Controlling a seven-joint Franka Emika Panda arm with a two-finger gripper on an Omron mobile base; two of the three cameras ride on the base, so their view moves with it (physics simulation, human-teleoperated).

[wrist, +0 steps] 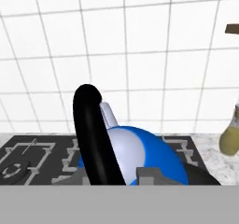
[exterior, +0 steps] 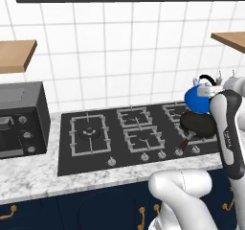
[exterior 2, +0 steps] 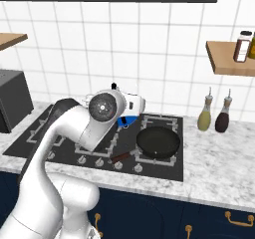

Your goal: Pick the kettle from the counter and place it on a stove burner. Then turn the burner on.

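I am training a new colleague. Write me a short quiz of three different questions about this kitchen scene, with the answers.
1. True or false: the kettle rests on the counter.
2. What lies on the right front grate of the stove? A) frying pan B) bottle C) nothing
3. Fill in: the gripper is shut on the kettle's black ______.

Key
1. False: it is lifted above the stove's right side, held by the gripper.
2. A: the frying pan lies there.
3. handle
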